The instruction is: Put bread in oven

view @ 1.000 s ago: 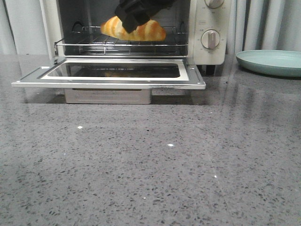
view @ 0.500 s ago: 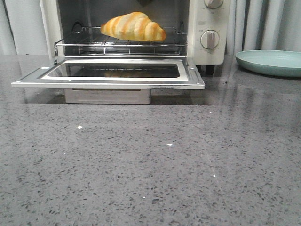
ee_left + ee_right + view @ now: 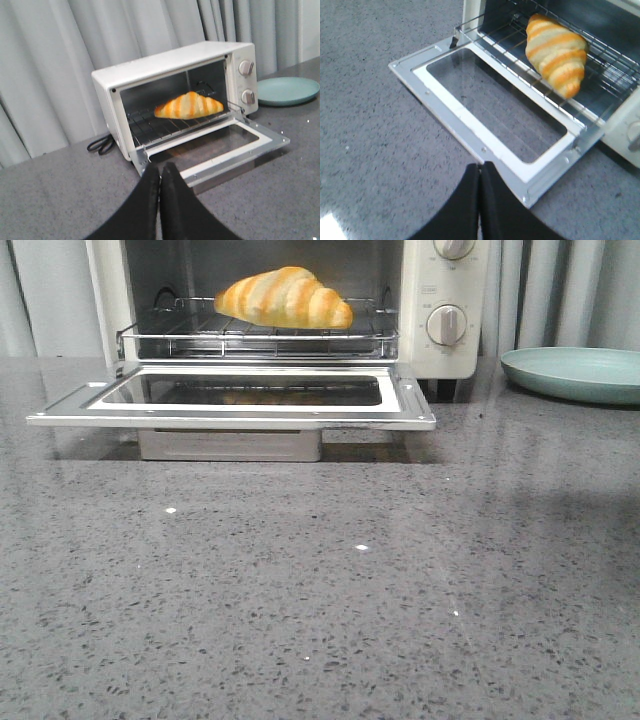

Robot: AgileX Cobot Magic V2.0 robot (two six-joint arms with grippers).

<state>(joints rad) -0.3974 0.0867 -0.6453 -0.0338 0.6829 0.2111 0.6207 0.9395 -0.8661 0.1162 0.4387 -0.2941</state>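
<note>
Golden bread (image 3: 556, 52) on rack, fingers (image 3: 470, 200) pressed together

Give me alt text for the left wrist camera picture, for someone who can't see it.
A striped golden bread roll lies on the wire rack inside a cream-white oven whose glass door hangs open and flat. The left gripper, its black fingers pressed together and empty, is outside, in front of the door. A pale green plate sits beside the oven.

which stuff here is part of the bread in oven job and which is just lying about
Part of the job:
- golden-orange striped croissant-shaped bread, lying on the wire rack
- cream-white toaster oven, glass door dropped open

Just lying about:
- pale green round plate, to the right of the oven
- black power cord beside the oven
</note>
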